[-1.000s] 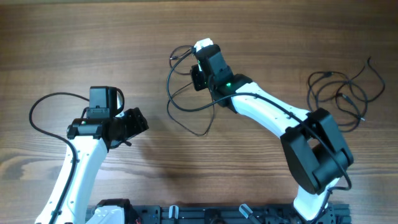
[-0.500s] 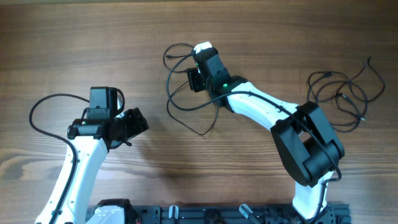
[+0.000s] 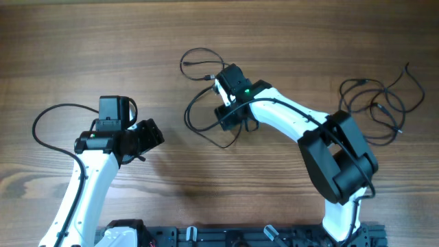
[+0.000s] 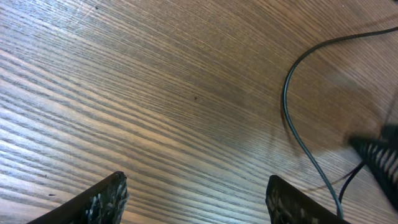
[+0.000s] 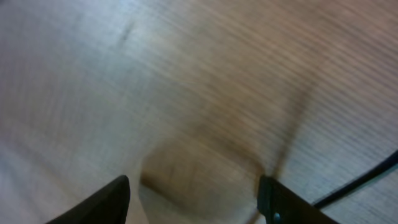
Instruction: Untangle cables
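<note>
Overhead view of a wooden table (image 3: 82, 41) with two arms reaching in from the near edge. The cables lie in two groups. One group (image 3: 186, 115) is a set of thin black loops at the centre of the table, running from the far side toward the near side on the left of the right arm's wrist and partly passing under it. The second group (image 3: 370, 103) is a loose bundle at the far right, close beside the right arm. The right pincer (image 3: 228, 118) hangs over the near part of the central loops. In the blurred right wrist view its two fingers stand apart (image 5: 196, 199) with only table grain between them, and a single dark cord (image 5: 364, 179) crosses the lower right corner, outside the fingers. The left pincer (image 3: 152, 132) points right from the left half of the table, near the central loops but not touching them. In the left wrist view its fingers are spread (image 4: 196, 196) over bare wood, and a thin cord (image 4: 287, 115) curves across the table ahead and to the right of them. A dark blurred shape at the right edge of that view cannot be identified.
</note>
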Robot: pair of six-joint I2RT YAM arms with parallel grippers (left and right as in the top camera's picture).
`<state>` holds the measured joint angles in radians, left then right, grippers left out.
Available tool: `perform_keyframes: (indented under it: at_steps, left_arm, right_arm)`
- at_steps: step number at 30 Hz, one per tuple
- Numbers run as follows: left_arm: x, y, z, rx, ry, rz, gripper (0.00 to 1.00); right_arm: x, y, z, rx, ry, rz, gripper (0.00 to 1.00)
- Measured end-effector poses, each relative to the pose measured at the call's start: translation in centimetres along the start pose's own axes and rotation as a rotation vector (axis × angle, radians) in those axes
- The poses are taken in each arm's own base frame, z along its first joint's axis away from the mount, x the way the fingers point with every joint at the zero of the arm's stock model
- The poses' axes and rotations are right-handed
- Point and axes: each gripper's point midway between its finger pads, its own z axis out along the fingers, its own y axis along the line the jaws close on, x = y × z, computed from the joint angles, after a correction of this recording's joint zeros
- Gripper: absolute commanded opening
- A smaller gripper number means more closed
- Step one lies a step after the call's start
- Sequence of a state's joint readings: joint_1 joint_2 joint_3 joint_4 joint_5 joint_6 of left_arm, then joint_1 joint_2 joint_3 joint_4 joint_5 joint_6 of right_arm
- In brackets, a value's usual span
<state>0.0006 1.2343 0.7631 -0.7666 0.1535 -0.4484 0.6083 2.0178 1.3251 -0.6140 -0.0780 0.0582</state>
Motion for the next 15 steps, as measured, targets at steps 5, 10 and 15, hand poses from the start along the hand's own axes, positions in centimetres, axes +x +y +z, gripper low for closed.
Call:
perform_keyframes:
  at_steps: [5,10,15]
  left_arm:
    - [-0.5,2.2,-0.1,-0.116,-0.042,-0.044,0.75]
    - [-1.8,5.7,-0.8,-0.24,-0.115,-0.24,0.83]
    - [-2.1,6.7,-1.1,-0.264,-0.135,-0.313,0.85]
  right_arm:
    - [0.2,4.8,-6.7,-0.254,-0.06,-0.212,0.79]
    - [0.3,7.7,-8.6,-0.406,-0.094,-0.288,0.78]
    - [1.1,9.8,-7.6,-0.396,-0.066,-0.35,0.78]
